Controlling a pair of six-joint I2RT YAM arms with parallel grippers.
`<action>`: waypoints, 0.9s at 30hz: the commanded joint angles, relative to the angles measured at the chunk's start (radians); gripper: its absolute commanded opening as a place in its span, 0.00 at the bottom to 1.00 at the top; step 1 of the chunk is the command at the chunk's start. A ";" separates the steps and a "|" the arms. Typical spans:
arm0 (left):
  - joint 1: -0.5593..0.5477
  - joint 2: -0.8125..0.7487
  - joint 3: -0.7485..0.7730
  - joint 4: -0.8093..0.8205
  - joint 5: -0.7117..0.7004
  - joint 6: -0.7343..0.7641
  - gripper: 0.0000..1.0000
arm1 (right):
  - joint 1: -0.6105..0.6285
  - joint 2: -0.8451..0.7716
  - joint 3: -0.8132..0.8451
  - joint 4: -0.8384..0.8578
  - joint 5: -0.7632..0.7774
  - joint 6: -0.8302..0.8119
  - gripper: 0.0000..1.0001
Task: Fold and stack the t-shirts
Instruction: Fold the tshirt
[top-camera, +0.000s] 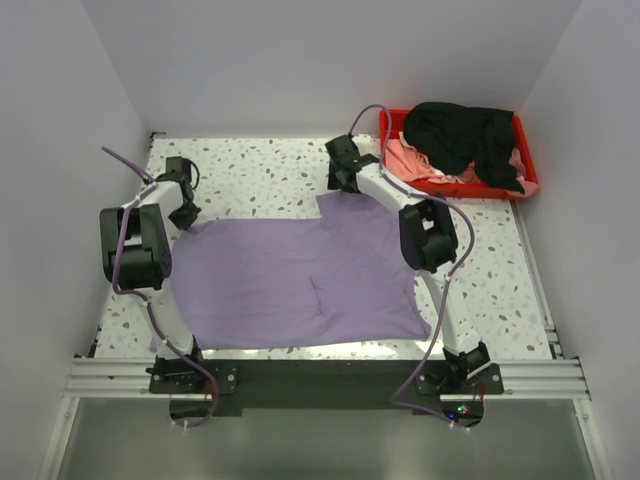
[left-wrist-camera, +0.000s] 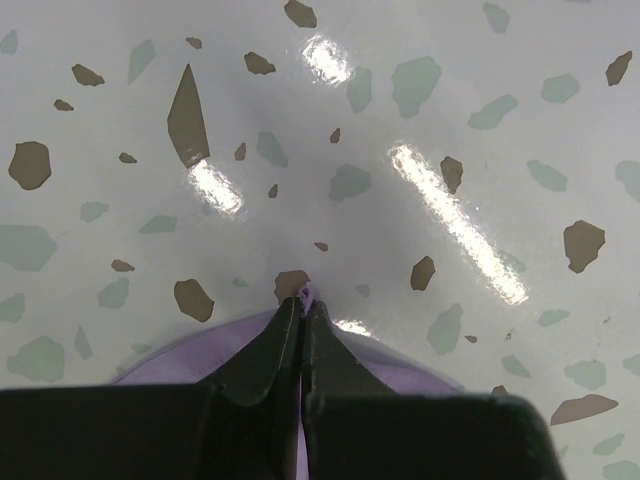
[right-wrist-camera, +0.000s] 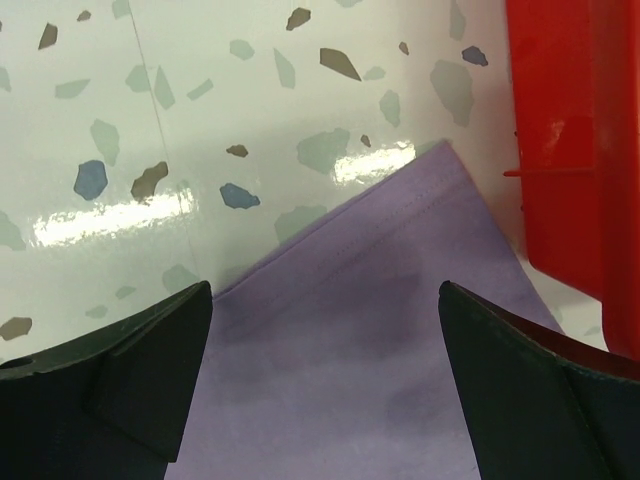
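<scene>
The lavender t-shirt (top-camera: 295, 280) lies spread flat in the middle of the table. My left gripper (top-camera: 183, 212) is at its far left corner, shut on a pinch of the lavender cloth (left-wrist-camera: 400, 375), whose tip pokes out between the fingertips in the left wrist view. My right gripper (top-camera: 343, 180) is open over the shirt's far right corner (right-wrist-camera: 380, 330), its fingers apart on either side of the cloth. The black t-shirt (top-camera: 462, 138) lies on top of the pale pink t-shirt (top-camera: 412, 161) in the red tray.
The red plastic tray (top-camera: 528, 170) stands at the back right corner; its wall (right-wrist-camera: 575, 150) is close to the right of my right gripper. White walls enclose the speckled table (top-camera: 270, 170) on three sides.
</scene>
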 joint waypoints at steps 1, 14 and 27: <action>0.002 0.005 -0.029 0.034 0.038 0.020 0.00 | -0.007 0.016 0.038 0.018 0.069 0.069 0.99; 0.002 0.002 -0.031 0.042 0.046 0.036 0.00 | -0.007 0.041 -0.003 0.008 0.049 0.129 0.83; 0.002 -0.032 -0.038 0.037 0.049 0.028 0.00 | -0.007 -0.068 -0.172 0.117 0.073 0.128 0.19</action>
